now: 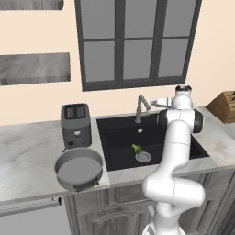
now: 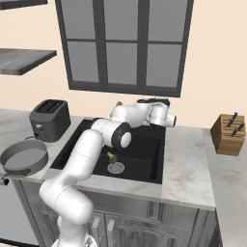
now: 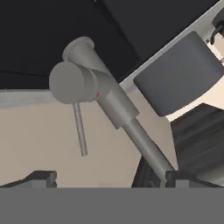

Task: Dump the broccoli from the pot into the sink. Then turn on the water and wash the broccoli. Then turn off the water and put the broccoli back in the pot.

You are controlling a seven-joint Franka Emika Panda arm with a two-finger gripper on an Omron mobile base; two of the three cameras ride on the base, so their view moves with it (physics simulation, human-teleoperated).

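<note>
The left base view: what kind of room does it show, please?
A kitchen, most likely: a black sink with a grey faucet set in a marble counter, a toaster, and a knife block.

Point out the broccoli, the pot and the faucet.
broccoli (image 1: 136, 148), left base view, on the green floret, in the sink by the drain.
pot (image 1: 79, 170), left base view, on its bare inner floor.
faucet (image 3: 103, 94), hand view, on the grey body.

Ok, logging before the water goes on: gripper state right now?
Gripper: open, holding nothing, at the faucet.
</note>
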